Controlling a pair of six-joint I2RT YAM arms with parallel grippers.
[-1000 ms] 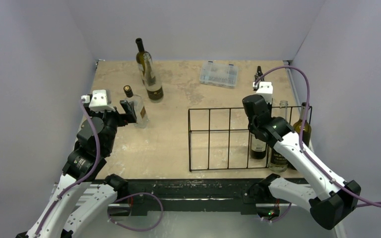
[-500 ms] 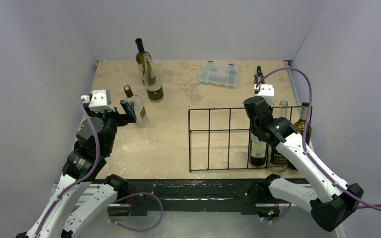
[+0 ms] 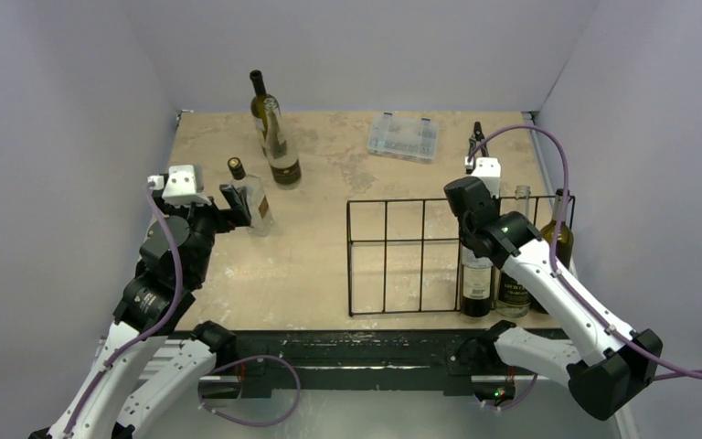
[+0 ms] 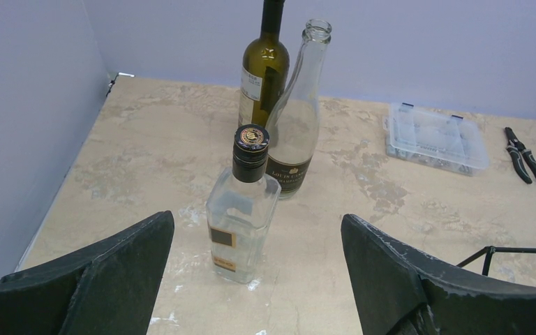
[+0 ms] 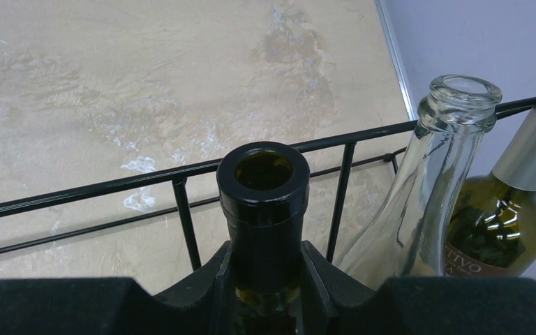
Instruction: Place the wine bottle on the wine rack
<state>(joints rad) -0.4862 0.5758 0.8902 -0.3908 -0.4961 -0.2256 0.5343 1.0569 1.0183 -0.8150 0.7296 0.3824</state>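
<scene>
My right pincer (image 5: 264,279) is clamped on the neck of the dark bottle (image 5: 264,188). That bottle stands upright in a slot of the rack (image 5: 112,187), toward 4 o'clock on the counter (image 3: 329,265). At its 3 o'clock, just beside it, stands a clear bottle (image 5: 440,174), with a green one (image 5: 509,223) beyond. If I let go before the base sits flat, or draw off sideways, it could tip into the clear bottle or snag the wire. My left pincer (image 4: 258,272) stands apart and empty, with a square bottle (image 4: 243,216) at its 12 o'clock.
</scene>
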